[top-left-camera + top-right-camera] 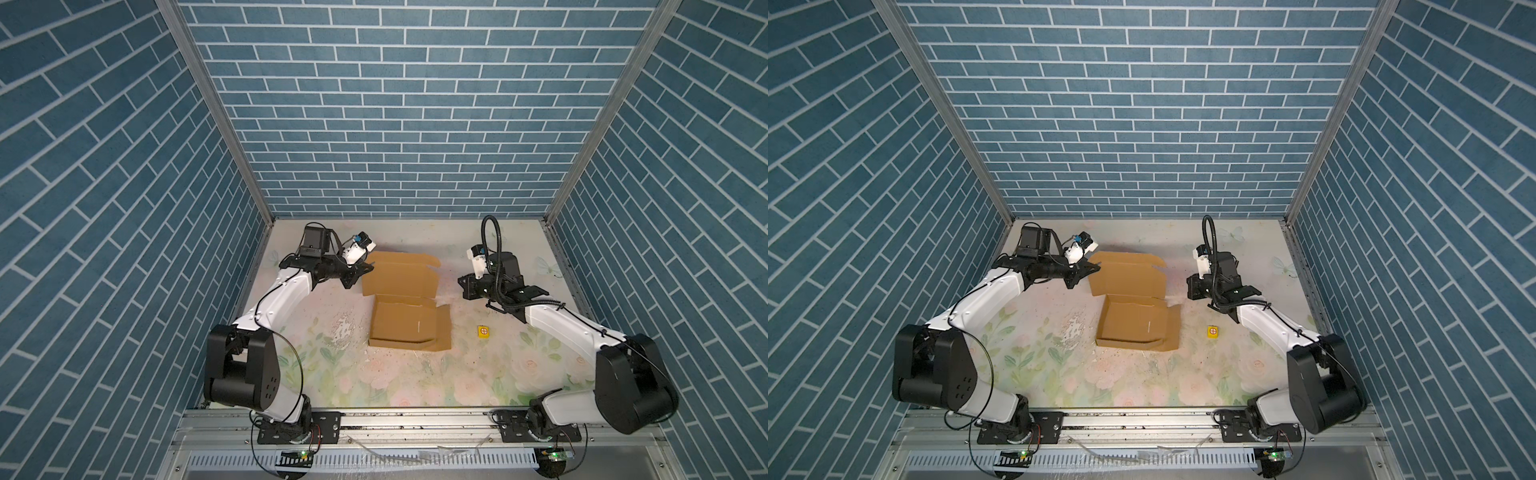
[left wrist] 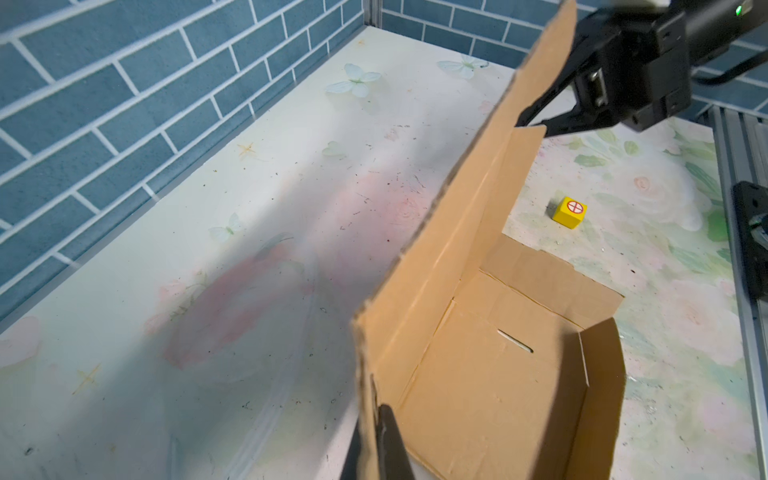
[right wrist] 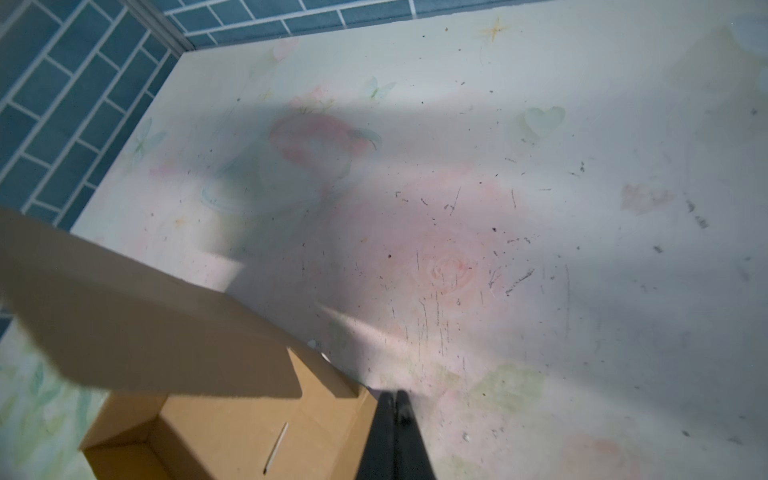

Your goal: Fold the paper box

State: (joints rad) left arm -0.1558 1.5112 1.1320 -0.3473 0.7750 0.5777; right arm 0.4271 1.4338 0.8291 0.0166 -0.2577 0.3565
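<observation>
**Two robot arms at a half-folded cardboard box**

We look down on a table (image 1: 332,374) printed with pale flowers, closed in by blue brick-patterned walls. Near the middle of the table lies the paper box (image 1: 401,328), plain brown cardboard, partly folded. Its base sits flat with low walls raised on the near and left sides, and a side flap is spread out on the right. A short slit shows in the base.

On the far side of the box, the lid panel (image 1: 395,274) stands up from the base at a tilt, as both top views show.

The left gripper (image 1: 368,268) reaches in from the left to the lid panel's far left corner. In the left wrist view its fingers (image 2: 390,440) are closed on either side of the cardboard edge, pinching it.

The right gripper (image 1: 462,286) sits just to the right of the box. In the right wrist view its two fingers (image 3: 386,419) are pressed together with nothing between them, close to the box corner. Whether they touch the cardboard, we cannot tell.

A small yellow cube (image 1: 483,331) with a red crossed circle rests on the table to the right of the box, apart from it.
</observation>
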